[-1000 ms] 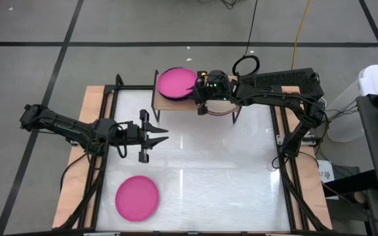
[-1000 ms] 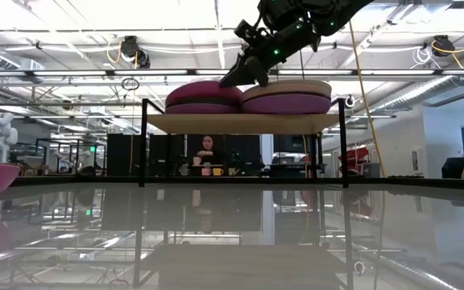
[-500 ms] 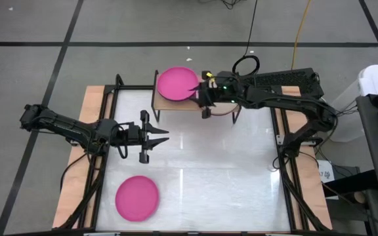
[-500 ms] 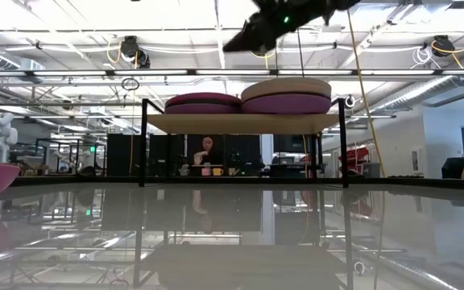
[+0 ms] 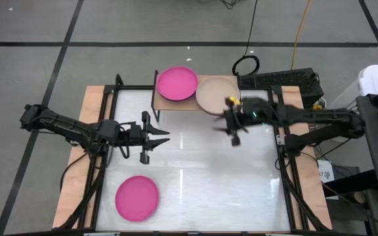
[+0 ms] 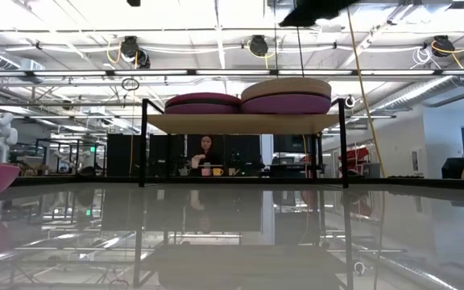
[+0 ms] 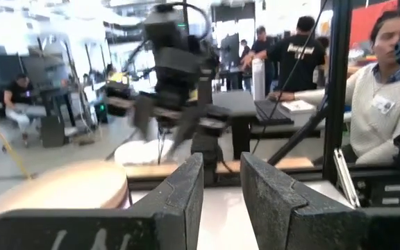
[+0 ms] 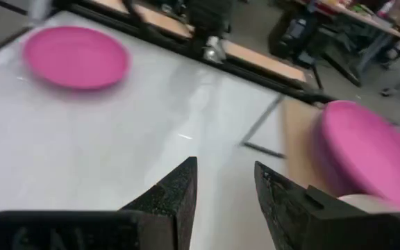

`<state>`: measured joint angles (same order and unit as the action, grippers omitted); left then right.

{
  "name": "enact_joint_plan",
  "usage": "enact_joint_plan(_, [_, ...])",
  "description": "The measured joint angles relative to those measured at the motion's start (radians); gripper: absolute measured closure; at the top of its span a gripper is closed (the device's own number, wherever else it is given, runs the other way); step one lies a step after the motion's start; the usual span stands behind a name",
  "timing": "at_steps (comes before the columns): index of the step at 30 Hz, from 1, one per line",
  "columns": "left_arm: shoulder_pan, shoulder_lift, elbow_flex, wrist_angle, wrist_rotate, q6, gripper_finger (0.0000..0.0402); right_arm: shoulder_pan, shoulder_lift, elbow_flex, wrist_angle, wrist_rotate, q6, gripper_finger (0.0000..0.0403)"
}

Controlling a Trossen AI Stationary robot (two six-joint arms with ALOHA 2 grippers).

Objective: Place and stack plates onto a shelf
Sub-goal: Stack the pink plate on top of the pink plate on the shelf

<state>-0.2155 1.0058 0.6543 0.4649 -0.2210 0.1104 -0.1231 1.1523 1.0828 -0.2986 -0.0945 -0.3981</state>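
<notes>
Right pincer [image 5: 233, 131] hangs empty, fingers slightly apart, just in front of the wooden shelf [image 5: 165, 104], apart from its round matte pink plate [image 5: 177, 83] and beige plate [image 5: 216, 95]. Left pincer [image 5: 156, 136] waits partly open over the glossy surface [image 5: 202, 177], another pink plate [image 5: 136, 196] near.

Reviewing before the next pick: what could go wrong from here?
1. The beige plate overhangs the shelf edge in the high view; a bump could tip that stack.
2. The right gripper, open and empty, may cross the left gripper on the way to the loose pink plate.
</notes>
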Motion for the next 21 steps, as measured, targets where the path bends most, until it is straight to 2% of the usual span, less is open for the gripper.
enact_joint_plan(6, [-0.004,0.082,0.016,-0.098,-0.047,-0.034,0.03,0.157,-0.214,-0.337,0.269,0.117,0.125,0.0277])
enact_joint_plan(11, [-0.004,0.16,0.137,-0.329,-0.042,-0.069,0.03,0.252,-0.341,-0.535,0.541,0.127,0.151,0.0277])
enact_joint_plan(16, [-0.004,0.248,0.27,-0.67,-0.037,-0.167,0.03,0.296,-0.388,-0.636,0.723,0.127,0.146,0.0277])
enact_joint_plan(21, [-0.004,0.323,0.341,-0.877,0.099,-0.219,0.03,0.298,-0.394,-0.656,0.743,0.128,0.148,0.0277])
